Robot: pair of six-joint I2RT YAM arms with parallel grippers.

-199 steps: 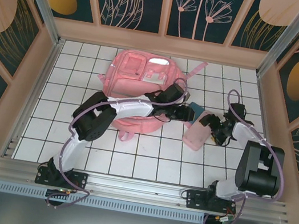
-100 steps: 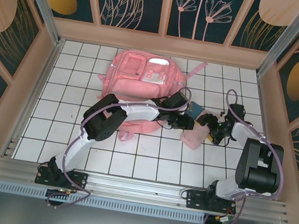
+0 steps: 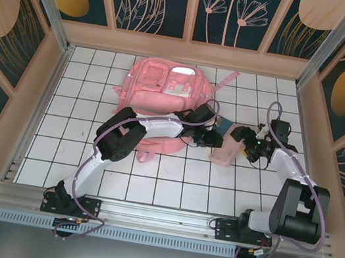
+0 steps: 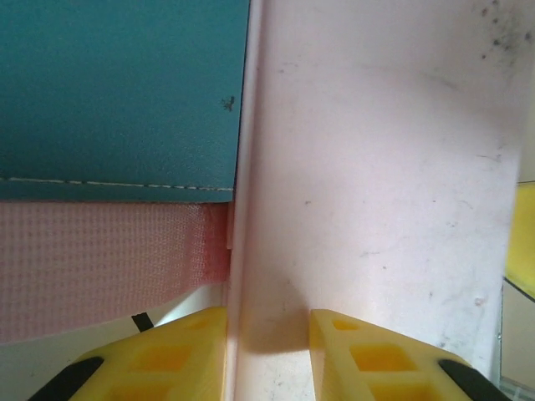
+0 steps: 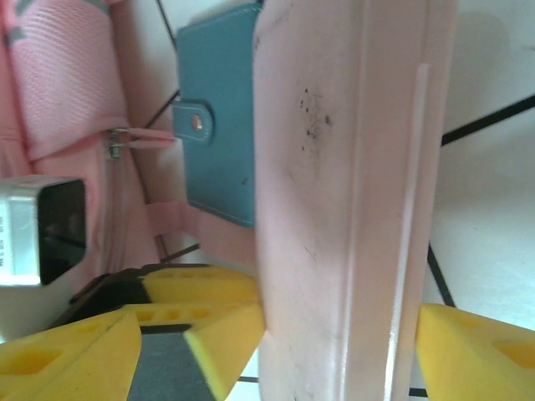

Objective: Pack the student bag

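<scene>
Handover step, I judge: the pink case (image 3: 228,149), just right of the student bag (image 3: 163,87) at the far middle, sits between the right gripper's wide fingers while the left gripper (image 4: 267,322) is still part open at its thin edge. Next, the right must close on the case.

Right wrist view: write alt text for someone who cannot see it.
A pale pink flat case sits between two yellow fingers, spanning the gap between them. Behind it lies a teal snap-tab wallet beside the pink student bag, on a white tiled table.
</scene>
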